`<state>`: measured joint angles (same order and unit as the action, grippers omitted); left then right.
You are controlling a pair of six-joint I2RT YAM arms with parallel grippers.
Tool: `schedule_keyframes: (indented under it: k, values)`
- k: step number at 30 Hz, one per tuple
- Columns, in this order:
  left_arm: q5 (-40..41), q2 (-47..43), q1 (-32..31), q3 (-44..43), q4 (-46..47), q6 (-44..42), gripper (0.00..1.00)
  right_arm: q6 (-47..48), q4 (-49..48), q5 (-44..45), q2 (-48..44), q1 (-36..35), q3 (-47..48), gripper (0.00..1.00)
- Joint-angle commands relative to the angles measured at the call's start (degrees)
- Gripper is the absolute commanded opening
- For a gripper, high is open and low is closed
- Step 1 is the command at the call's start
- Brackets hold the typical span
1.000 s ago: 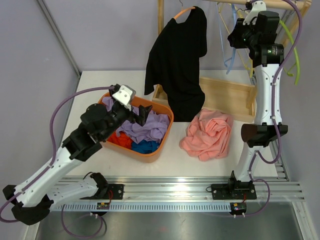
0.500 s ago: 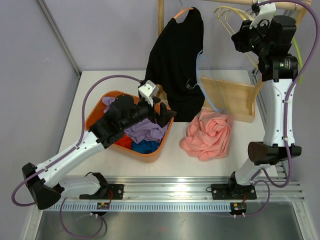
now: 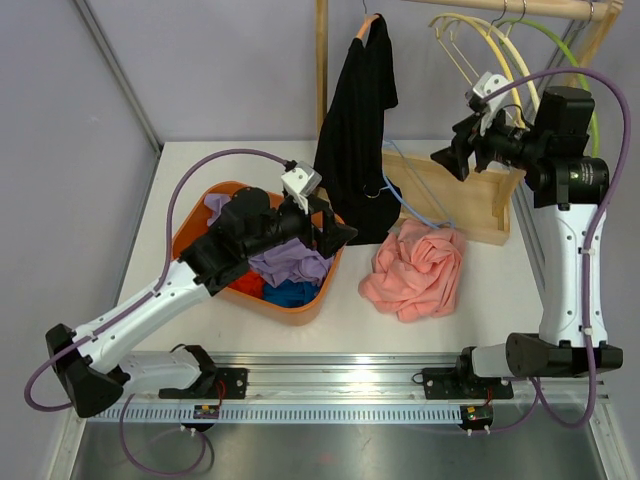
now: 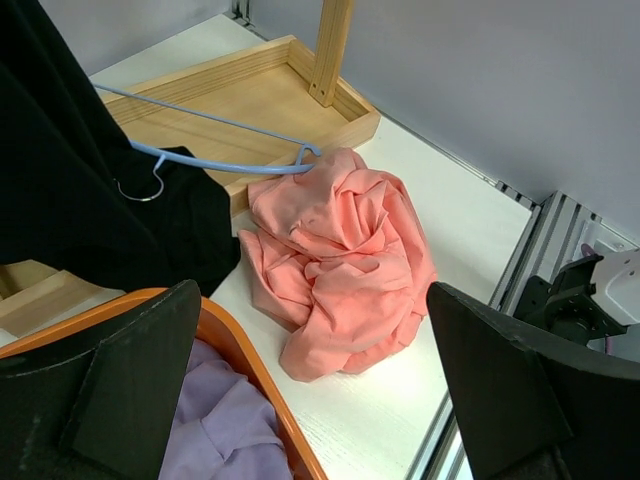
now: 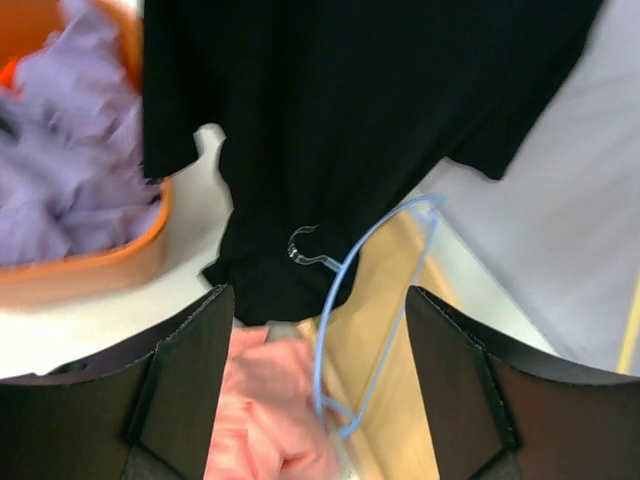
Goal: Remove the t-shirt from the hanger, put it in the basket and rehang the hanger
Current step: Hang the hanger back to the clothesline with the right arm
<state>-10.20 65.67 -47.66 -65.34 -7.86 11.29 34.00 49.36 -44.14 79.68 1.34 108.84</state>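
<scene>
- The left gripper has its jaws spread wide with nothing between them. It sits over the far right corner of the orange basket, just beside the lower edge of the black t-shirt.
- The right gripper also has its fingers apart and empty. It is to the right of the shirt at about mid height, pointing left toward it and not touching it.
- The black t-shirt hangs on its orange hanger from the rail at the far centre. It drapes down to the wooden rack base and the basket's rim.
- The step in hand looks like the right gripper's approach to pick up the loose blue hanger. The left gripper is the nearer one to the shirt, so it would do best to take a deep bite of the hem, both layers, rather than pinch a fold.
- The pull should probably run down and to one side, so one shoulder slips off the hanger before the other. A straight downward tug may drag the hanger off the rail.
- The right gripper could steady the hanger near the neck, or ease the collar over the hanger's end.
- A loose blue hanger lies across the rack base onto the pink t-shirt heap. Its hook rests against the black shirt's lower part, so keep the grasp left of it to avoid snagging.
</scene>
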Motion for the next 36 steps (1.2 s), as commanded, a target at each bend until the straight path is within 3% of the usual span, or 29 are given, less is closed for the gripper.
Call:
schedule_keyframes:
  k: [1,6,10,15,16,23,36]
  values:
    - [1.4,-3.3,0.2,0.0,0.9,-0.2,0.99,12.7,15.2,-5.5,0.2,-0.3,-1.7,0.77]
    - [4.3,-4.4,0.2,-0.7,-2.3,-1.8,0.99,11.1,19.3,9.2,7.9,-5.7,-6.7,0.79]
    - [6.2,-5.5,0.2,-0.4,-3.6,-1.4,0.99,4.2,7.7,21.6,10.9,-11.7,-13.3,0.77]
    - [7.5,-7.6,0.2,1.4,-4.4,0.6,0.99,-1.2,1.8,29.8,20.8,-13.1,-11.8,0.66]
    - [8.0,-8.0,0.2,1.6,-4.5,1.3,0.99,-1.5,1.0,31.6,22.6,-13.1,-10.7,0.6]
    - [9.8,-10.9,0.2,4.1,-5.8,2.5,0.99,-1.3,-2.3,33.9,32.1,-12.9,-9.1,0.55]
    - [9.8,-10.7,0.2,4.0,-6.6,2.0,0.99,1.2,-5.0,31.4,40.6,-8.8,-6.8,0.47]
